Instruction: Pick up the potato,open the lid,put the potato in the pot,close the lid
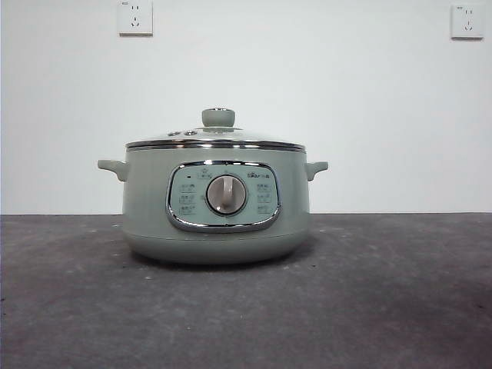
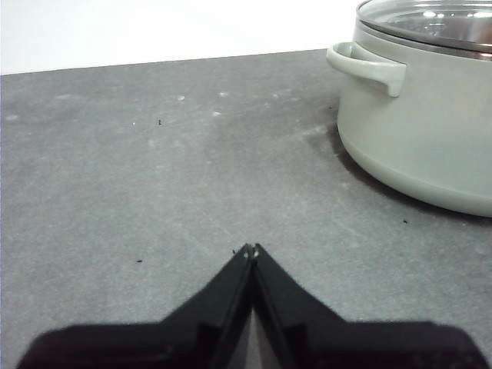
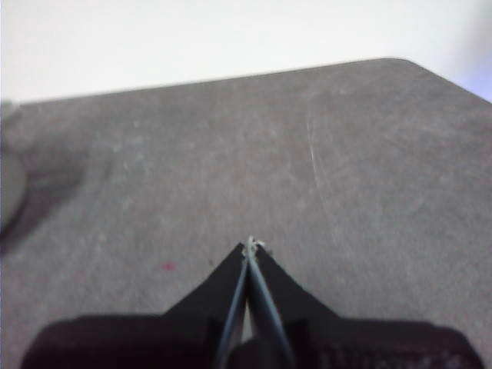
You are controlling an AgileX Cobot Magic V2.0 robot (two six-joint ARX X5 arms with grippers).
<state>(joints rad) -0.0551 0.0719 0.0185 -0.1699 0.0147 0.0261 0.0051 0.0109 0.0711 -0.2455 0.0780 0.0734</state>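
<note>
Pot (image 1: 216,207) stands in the middle of the dark grey table (image 1: 400,292), with its control panel (image 1: 224,197) and round dial (image 1: 227,194) facing the front camera. The lid (image 1: 215,141) sits closed on the pot, its steel rim lying flat on the pot's edge, and the pale green knob (image 1: 218,117) points straight up. Two small side handles stick out, one on each side of the pot. Behind the table is a white wall with two sockets (image 1: 135,17) high up, one near each top corner of the front view.

The potato is not seen in any of the three views, and I cannot tell through the glass if it is inside the pot.

The left gripper (image 2: 250,250) is low over the bare table, with its two black jaws pressed together so the tips touch; nothing is between them. In the left wrist view the pot (image 2: 423,131) is near this gripper but apart from it, with one handle (image 2: 367,65) and part of the lid (image 2: 430,19) in sight.

The right gripper (image 3: 251,246) also has its jaws pressed together and holds nothing. It is over bare table, near a rounded corner of the tabletop. A blurred grey shape at the edge of the right wrist view may be the pot, but it is too unclear to say.

No arm shows in the front view.
</note>
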